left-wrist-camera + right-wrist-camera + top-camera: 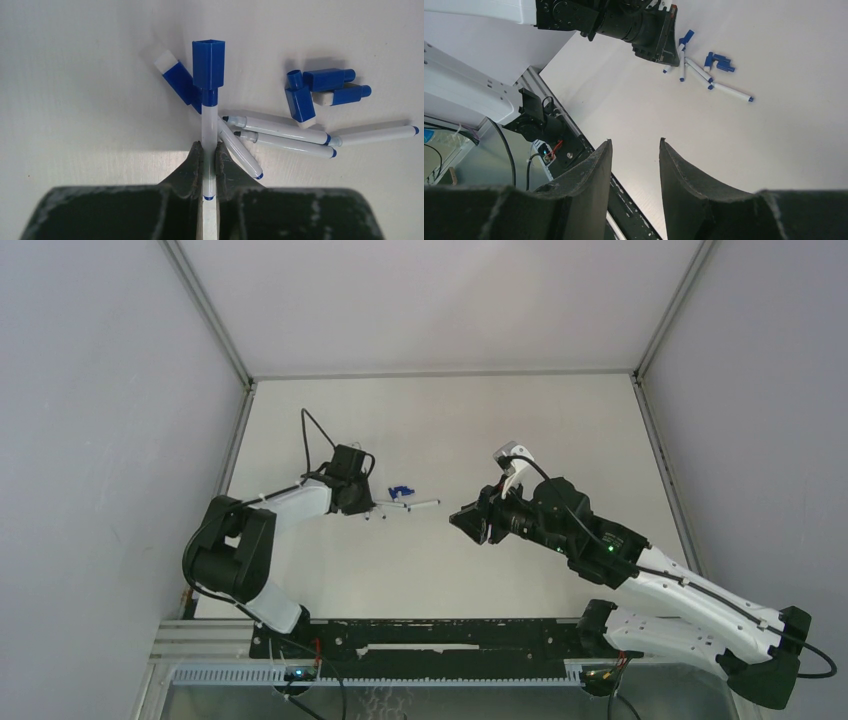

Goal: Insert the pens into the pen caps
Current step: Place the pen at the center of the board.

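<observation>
- Left gripper (209, 148) was clamped on a white pen (209, 122), with a blue cap (208, 62) on its tip, beside the loose pens (280, 131).
- Right gripper (634, 145) was open, empty, well apart.
- Risk: the cap looked half-seated, so releasing could let it slip off.

Plain grey walls (100, 390) enclose a white table (440, 410) under even, soft light.

Overhead, the pens (420, 504) and pen caps (401, 490) at mid-frame are too small to count. In the left wrist view's upper centre, the upright pen (209, 125) partly hides one cap (176, 79).
</observation>
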